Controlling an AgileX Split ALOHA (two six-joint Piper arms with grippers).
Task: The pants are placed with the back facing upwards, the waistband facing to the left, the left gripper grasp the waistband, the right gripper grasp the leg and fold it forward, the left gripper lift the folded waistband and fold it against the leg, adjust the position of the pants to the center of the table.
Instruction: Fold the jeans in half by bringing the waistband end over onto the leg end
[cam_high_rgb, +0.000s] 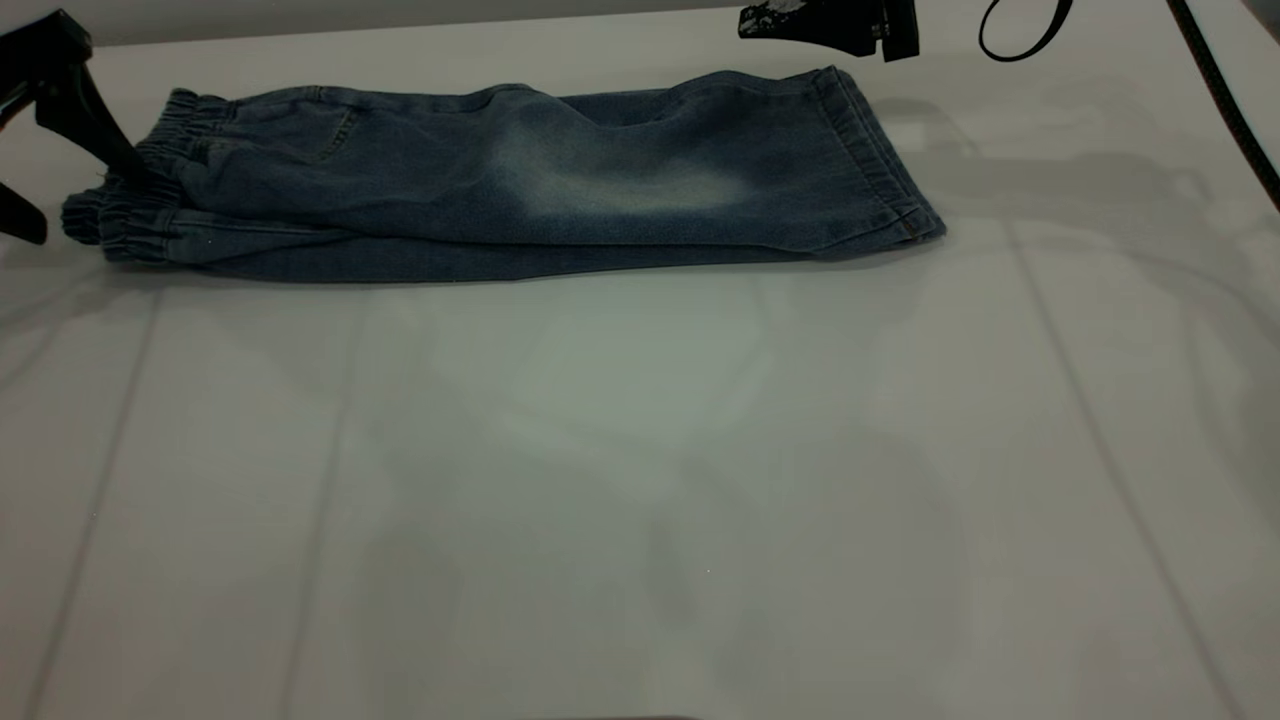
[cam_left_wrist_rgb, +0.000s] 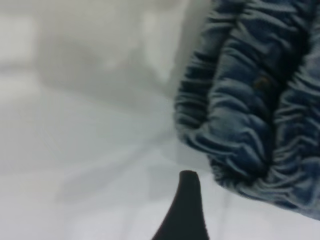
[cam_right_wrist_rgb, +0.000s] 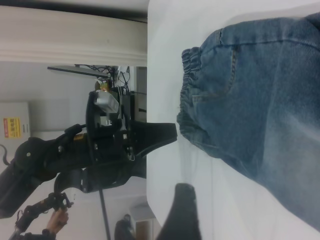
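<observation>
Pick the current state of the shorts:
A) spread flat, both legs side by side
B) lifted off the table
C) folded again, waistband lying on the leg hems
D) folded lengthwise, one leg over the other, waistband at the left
D: the pants lie on the table as one long strip, two layers showing along the near edge, the waistband at the left by the left gripper.
</observation>
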